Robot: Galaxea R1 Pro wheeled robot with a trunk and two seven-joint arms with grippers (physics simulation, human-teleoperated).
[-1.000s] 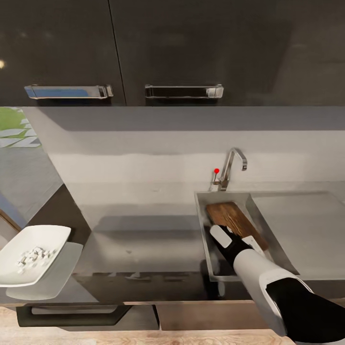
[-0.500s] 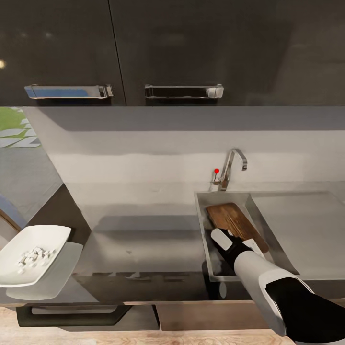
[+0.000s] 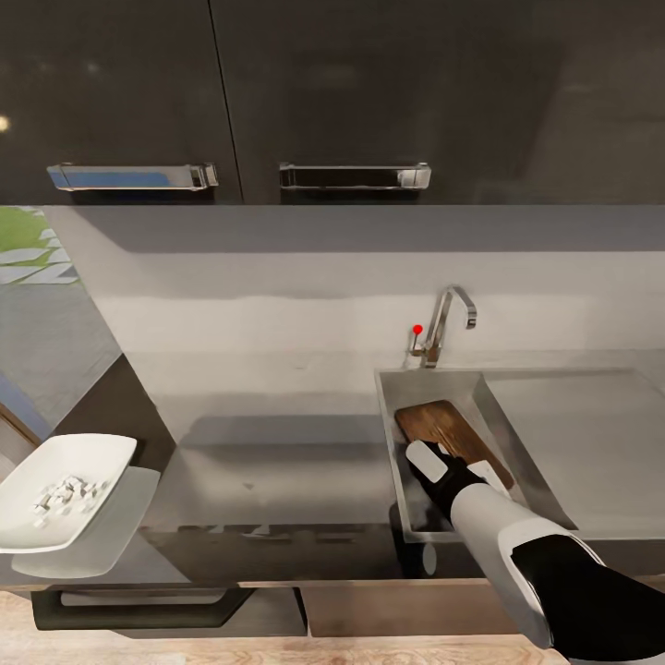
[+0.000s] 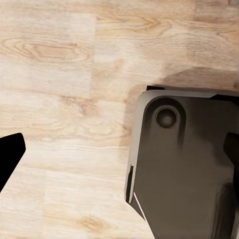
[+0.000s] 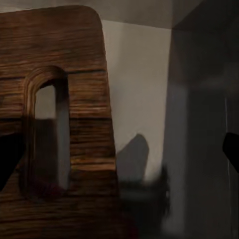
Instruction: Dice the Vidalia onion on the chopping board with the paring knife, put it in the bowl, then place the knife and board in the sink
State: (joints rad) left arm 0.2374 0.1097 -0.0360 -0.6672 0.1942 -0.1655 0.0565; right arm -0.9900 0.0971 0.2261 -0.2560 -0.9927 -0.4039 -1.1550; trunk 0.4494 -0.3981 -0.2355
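Observation:
The brown wooden chopping board (image 3: 450, 434) lies slanted inside the sink (image 3: 389, 434), its far end toward the tap. My right gripper (image 3: 453, 465) is down in the basin at the board's near end, fingers spread open. The right wrist view shows the board (image 5: 59, 99) with its handle slot ahead of the open right gripper (image 5: 124, 159), beside the grey sink wall (image 5: 199, 124). The white square bowl (image 3: 88, 462) sits on the countertop (image 3: 277, 462) at far left, holding white diced onion (image 3: 60, 494). The paring knife is hidden. My left gripper (image 4: 122, 154) hangs open.
A chrome tap (image 3: 445, 319) rises behind the sink and a flat drainboard (image 3: 582, 434) lies to its right. Dark wall cabinets with metal handles (image 3: 356, 175) hang overhead. The left wrist view looks down on wooden floor (image 4: 59, 74) and my dark base (image 4: 184, 169).
The chopping board has dropped lower into the sink, its far end sinking toward the basin floor. My right gripper stayed at its near end. The bowl has not moved.

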